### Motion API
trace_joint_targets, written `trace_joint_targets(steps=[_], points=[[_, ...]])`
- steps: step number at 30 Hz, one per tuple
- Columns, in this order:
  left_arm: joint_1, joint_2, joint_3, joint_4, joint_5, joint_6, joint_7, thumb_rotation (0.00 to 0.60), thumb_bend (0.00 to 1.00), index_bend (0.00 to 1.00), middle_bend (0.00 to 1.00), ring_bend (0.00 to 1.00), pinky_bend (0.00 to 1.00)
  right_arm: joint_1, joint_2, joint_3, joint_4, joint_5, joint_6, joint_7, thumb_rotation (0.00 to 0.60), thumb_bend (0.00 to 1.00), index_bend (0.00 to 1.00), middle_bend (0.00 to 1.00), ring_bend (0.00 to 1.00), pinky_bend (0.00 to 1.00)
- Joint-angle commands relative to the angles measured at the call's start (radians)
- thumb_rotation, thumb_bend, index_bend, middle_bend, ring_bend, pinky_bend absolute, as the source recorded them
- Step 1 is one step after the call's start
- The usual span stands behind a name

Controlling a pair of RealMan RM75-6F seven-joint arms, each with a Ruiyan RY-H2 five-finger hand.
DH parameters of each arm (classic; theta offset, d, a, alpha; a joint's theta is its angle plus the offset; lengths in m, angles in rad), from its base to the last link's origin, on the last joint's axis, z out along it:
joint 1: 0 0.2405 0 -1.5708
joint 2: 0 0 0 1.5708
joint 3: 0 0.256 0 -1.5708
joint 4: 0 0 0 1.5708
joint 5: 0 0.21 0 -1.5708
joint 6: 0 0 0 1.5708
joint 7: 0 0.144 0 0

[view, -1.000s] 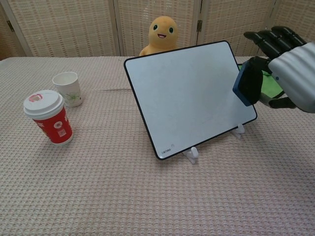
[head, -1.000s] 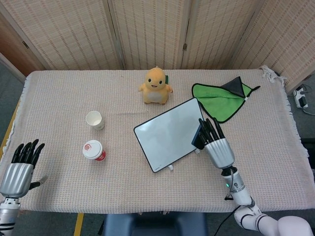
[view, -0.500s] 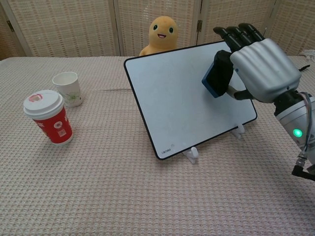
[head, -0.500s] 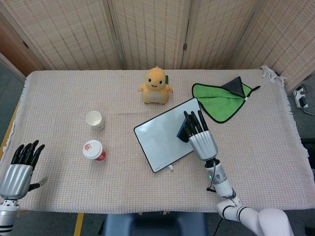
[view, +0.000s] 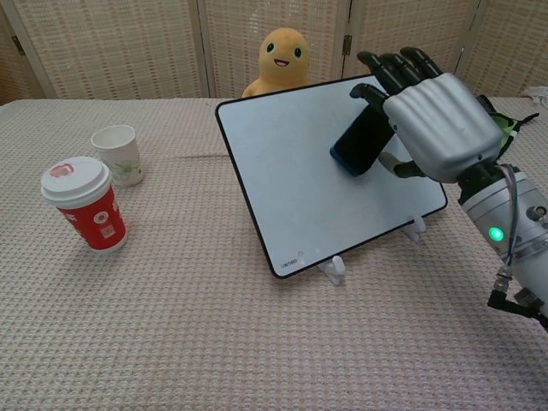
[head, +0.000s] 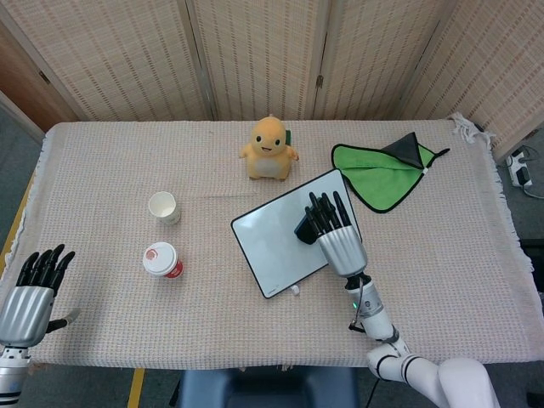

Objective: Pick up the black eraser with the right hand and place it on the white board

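Right hand [view: 432, 120] has released black eraser [view: 361, 141] on white board [view: 321, 167]; contact apparently made. We advise flat seating before withdrawal; left hand [head: 30, 293] idle, empty.

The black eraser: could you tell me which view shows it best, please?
The chest view: the black eraser shows side-on against the white board, released by the right hand. In the head view, only a dark corner shows beside the fingers.

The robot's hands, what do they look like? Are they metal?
They look partly metallic. Each hand, right hand and left hand, has a ribbed silver shell over its back and glossy black fingers. The right wrist is a silver-grey cylinder with a small glowing green light and a thin black cable, joining a smooth white arm.
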Motion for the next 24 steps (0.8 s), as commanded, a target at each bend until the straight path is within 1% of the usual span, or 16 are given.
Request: trace_joint_targets(steps=[1, 5, 8, 11, 12, 15, 16, 19, 21, 22, 24], points=[[0.001, 0.000, 0.000, 0.000, -0.001, 0.000, 0.000, 0.600, 0.15, 0.00, 0.00, 0.00, 0.00, -0.003, 0.008, -0.005, -0.012, 0.004, -0.001, -0.001, 0.600, 0.33, 0.07, 0.00, 0.00, 0.00], [0.003, 0.000, 0.000, 0.000, 0.003, 0.006, -0.003, 0.600, 0.15, 0.00, 0.00, 0.00, 0.00, -0.025, 0.037, -0.022, -0.056, 0.006, 0.004, -0.007, 0.600, 0.33, 0.03, 0.00, 0.00, 0.00], [0.005, 0.001, -0.001, 0.001, 0.004, 0.010, -0.007, 0.600, 0.15, 0.00, 0.00, 0.00, 0.00, -0.069, 0.095, -0.050, -0.149, 0.003, 0.022, -0.023, 0.600, 0.33, 0.02, 0.00, 0.00, 0.00], [0.004, -0.001, -0.004, 0.003, 0.001, 0.009, -0.003, 0.600, 0.15, 0.00, 0.00, 0.00, 0.00, -0.141, 0.194, -0.081, -0.361, 0.032, 0.020, -0.055, 0.600, 0.32, 0.00, 0.00, 0.00, 0.00], [0.004, -0.003, -0.005, 0.002, -0.001, 0.009, 0.001, 0.600, 0.15, 0.00, 0.00, 0.00, 0.00, -0.170, 0.252, -0.103, -0.478, 0.044, 0.009, -0.064, 0.600, 0.32, 0.00, 0.00, 0.00, 0.00], [0.007, -0.007, -0.004, -0.001, 0.000, 0.012, 0.017, 0.600, 0.15, 0.00, 0.00, 0.00, 0.00, -0.229, 0.391, -0.157, -0.717, 0.065, -0.006, -0.119, 0.600, 0.32, 0.00, 0.00, 0.00, 0.00], [0.009, -0.008, -0.003, -0.003, 0.003, 0.016, 0.023, 0.600, 0.15, 0.00, 0.00, 0.00, 0.00, -0.254, 0.450, -0.183, -0.808, 0.072, -0.009, -0.137, 0.600, 0.33, 0.00, 0.00, 0.00, 0.00], [0.018, -0.011, -0.003, -0.007, 0.005, 0.033, 0.035, 0.600, 0.15, 0.00, 0.00, 0.00, 0.00, -0.315, 0.582, -0.249, -0.959, 0.071, 0.010, -0.157, 0.600, 0.33, 0.00, 0.00, 0.00, 0.00], [0.025, -0.012, -0.001, -0.010, 0.007, 0.044, 0.040, 0.600, 0.15, 0.00, 0.00, 0.00, 0.00, -0.351, 0.654, -0.288, -1.011, 0.067, 0.025, -0.142, 0.600, 0.33, 0.00, 0.00, 0.00, 0.00], [0.031, -0.013, 0.000, -0.011, 0.009, 0.053, 0.045, 0.600, 0.15, 0.00, 0.00, 0.00, 0.00, -0.372, 0.708, -0.317, -1.036, 0.075, 0.022, -0.137, 0.600, 0.33, 0.00, 0.00, 0.00, 0.00], [0.041, -0.015, 0.003, -0.014, 0.014, 0.069, 0.056, 0.600, 0.15, 0.00, 0.00, 0.00, 0.00, -0.402, 0.797, -0.353, -1.079, 0.099, 0.013, -0.097, 0.600, 0.33, 0.00, 0.00, 0.00, 0.00]])
